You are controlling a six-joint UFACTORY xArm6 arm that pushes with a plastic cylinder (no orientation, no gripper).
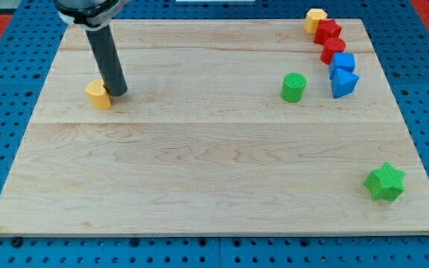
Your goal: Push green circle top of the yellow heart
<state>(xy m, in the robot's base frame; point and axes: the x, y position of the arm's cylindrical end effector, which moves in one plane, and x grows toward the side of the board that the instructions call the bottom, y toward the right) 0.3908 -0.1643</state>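
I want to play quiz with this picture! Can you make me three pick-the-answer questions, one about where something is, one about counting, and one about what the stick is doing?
1. Where is the green round cylinder block on the pale wooden board?
A. the view's bottom left
B. right of the middle, towards the view's top
C. against the yellow heart-shaped block

2. How many green blocks are there?
A. one
B. two
C. four

3. What is my tip of the dark rod doing?
A. resting beside the yellow heart-shaped block
B. pushing the green star-shaped block
C. touching a blue block

Answers: 1 B, it sits just left of the blue blocks. 2 B, a circle and a star. 3 A, the tip is at the heart's right edge.
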